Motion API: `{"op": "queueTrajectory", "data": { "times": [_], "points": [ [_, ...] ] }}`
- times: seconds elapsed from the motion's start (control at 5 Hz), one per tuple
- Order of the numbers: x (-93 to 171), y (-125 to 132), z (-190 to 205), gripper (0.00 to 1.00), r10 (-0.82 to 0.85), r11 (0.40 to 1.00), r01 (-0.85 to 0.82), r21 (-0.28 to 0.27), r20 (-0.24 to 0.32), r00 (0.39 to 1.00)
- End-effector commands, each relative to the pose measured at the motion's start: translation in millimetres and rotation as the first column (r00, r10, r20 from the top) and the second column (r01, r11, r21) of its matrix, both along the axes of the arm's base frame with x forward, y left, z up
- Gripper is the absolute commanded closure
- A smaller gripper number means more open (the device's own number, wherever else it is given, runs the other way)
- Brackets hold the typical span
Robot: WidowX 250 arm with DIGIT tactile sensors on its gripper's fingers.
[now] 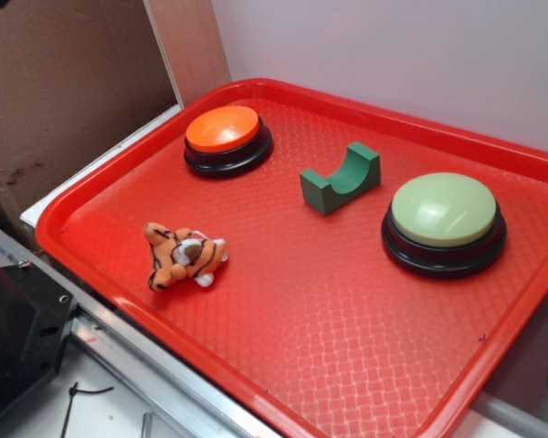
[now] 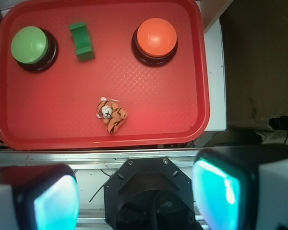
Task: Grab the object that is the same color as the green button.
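The pincer is spread wide with nothing between its fingers, held high off the red tray. The green block is seen well ahead of it, to the left — between the green button and the orange button, nearer the green one. A toy tiger lies closer, just left of centre.

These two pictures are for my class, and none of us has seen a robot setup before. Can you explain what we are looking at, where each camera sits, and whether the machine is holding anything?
The machine is a small robot arm with a two-fingered gripper. The exterior view looks at the scene from the side; the wrist view looks down from a camera on the arm, so its blurred fingers fill the bottom edge. They stand apart and hold nothing. On the red tray lie a pale green button, an orange button, a dark green block with a curved notch, between the buttons, and a toy tiger.
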State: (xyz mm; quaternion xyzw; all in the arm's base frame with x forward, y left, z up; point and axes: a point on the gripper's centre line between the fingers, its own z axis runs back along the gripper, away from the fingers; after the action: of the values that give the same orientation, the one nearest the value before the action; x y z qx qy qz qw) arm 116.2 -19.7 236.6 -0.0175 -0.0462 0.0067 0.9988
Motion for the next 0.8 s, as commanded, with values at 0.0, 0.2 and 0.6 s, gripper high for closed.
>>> {"op": "queueTrajectory", "data": {
  "times": [0.0,0.2,0.6],
  "points": [
    [0,0,0,0.00,0.000,1.000,0.000,0.000,0.000,1.000],
    [16,0,-13,0.00,0.001,1.000,-0.001,-0.002,0.013,1.000],
    [76,-6,-62,0.00,0.058,0.998,-0.058,0.005,0.006,0.998]
  ]
}}
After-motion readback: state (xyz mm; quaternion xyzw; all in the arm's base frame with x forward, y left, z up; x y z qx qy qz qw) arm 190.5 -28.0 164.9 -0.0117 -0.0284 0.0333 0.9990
